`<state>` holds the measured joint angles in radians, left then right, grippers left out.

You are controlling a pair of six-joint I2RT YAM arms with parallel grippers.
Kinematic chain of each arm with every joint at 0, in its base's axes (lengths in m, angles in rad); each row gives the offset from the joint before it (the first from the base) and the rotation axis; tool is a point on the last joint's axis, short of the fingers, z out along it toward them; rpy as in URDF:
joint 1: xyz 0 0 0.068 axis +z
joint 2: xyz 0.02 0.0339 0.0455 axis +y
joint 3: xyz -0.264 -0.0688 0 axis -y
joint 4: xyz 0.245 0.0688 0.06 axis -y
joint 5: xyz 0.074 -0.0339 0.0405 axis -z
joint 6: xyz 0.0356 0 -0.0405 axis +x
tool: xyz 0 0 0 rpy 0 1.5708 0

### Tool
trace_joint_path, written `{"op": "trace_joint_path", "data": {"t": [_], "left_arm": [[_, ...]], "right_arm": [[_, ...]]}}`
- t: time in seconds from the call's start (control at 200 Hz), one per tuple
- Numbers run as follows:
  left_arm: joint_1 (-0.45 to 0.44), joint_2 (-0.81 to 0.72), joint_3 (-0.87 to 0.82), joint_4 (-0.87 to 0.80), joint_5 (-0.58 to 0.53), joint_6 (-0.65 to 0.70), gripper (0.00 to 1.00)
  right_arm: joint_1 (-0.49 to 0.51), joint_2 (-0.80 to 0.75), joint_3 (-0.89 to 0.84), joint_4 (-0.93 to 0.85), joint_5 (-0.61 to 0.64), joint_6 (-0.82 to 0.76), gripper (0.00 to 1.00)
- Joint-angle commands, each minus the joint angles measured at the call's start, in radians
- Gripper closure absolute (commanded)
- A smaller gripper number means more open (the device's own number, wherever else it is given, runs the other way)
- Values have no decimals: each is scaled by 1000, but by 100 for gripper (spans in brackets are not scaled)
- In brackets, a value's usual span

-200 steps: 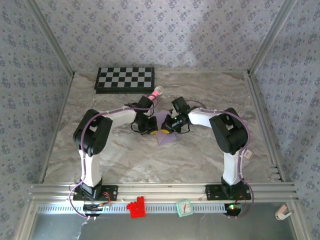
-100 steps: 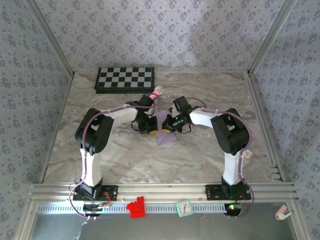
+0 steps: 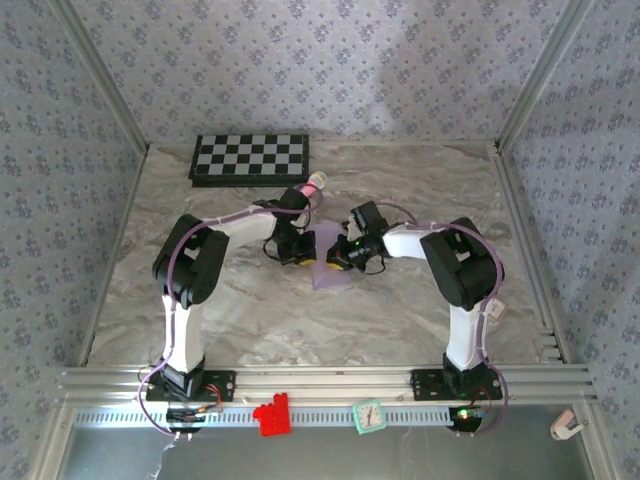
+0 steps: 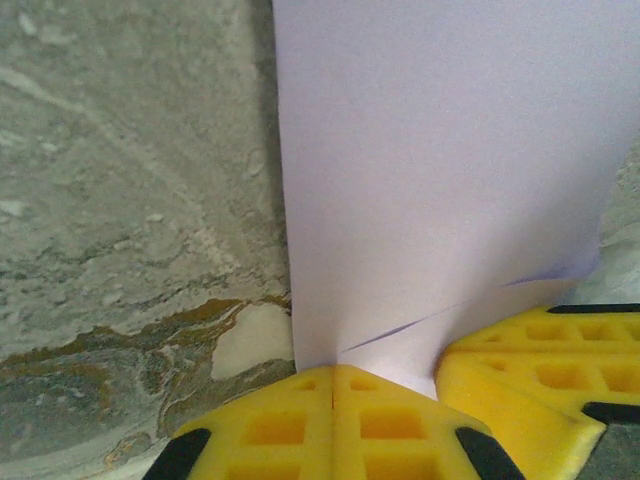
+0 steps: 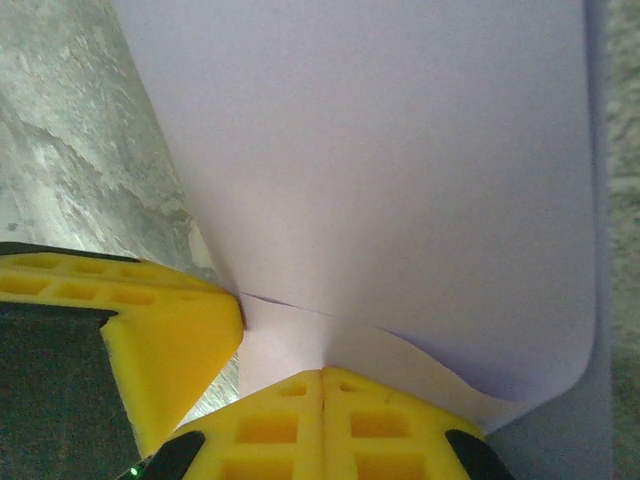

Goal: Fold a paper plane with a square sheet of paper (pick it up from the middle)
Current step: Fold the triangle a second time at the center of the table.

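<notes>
The sheet of paper (image 4: 440, 170) is thin, smooth and pale lavender. It sits near the middle of the tabletop (image 3: 420, 190), held between the two arms. Seen from the left wrist, it rises as a flat, matte plane with one straight edge on the left. A fine crease runs slantwise across its lower part towards the pinch point. Seen from the right wrist, the near part bends into a soft rounded curl, and a second layer of the same paper shows beneath it.

The left end effector (image 4: 333, 375) has its yellow fingers (image 4: 270, 430) pressed together, clamped on the paper's lower edge. These fingers are moulded plastic with a grid of square recesses. The right end effector (image 5: 322, 378) is made the same way and is likewise closed on the paper. The two tips sit just beside each other, and each one's yellow finger shows in the other's wrist view.

The tabletop is a glossy grey-and-cream marble pattern with brownish veins. A black-and-white checkered board (image 3: 250, 158) lies flat at the far edge, well apart from the paper. A pink toy microphone (image 3: 315, 183) lies just behind the left arm's wrist. On the near metal rail (image 3: 330, 380), below the arm bases, stand a red block (image 3: 271, 415) and a small green clock (image 3: 368, 416). Walls papered with a floral pattern (image 3: 300, 70) enclose the space. In the top view, both wrists crowd over the paper and cover parts of its sides.
</notes>
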<state>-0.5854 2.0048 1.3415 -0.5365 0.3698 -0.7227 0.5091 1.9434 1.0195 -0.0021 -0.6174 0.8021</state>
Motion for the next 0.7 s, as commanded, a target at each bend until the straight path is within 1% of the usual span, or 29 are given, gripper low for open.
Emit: {"op": "trace_joint_path", "data": {"t": [0.0,0.09,0.2,0.285,0.39,0.545,0.695], "left_arm": [[2,-68,9,20,-15,-17,95],[2,-133,-31,73,-24,-61,89],[0,-193,-113,146,9,-112,86],[-6,-207,-163,185,70,-147,86],[-25,-203,-202,208,130,-172,86],[-40,-185,-232,198,134,-161,88],[-40,-150,-219,188,144,-143,89]], "right_arm": [[12,42,-86,32,151,92,95],[26,29,-113,57,205,145,95],[39,17,-142,67,263,207,95],[46,17,-157,75,283,251,95],[49,25,-153,52,292,268,95],[50,47,-135,23,279,265,95],[49,61,-108,-9,269,255,95]]}}
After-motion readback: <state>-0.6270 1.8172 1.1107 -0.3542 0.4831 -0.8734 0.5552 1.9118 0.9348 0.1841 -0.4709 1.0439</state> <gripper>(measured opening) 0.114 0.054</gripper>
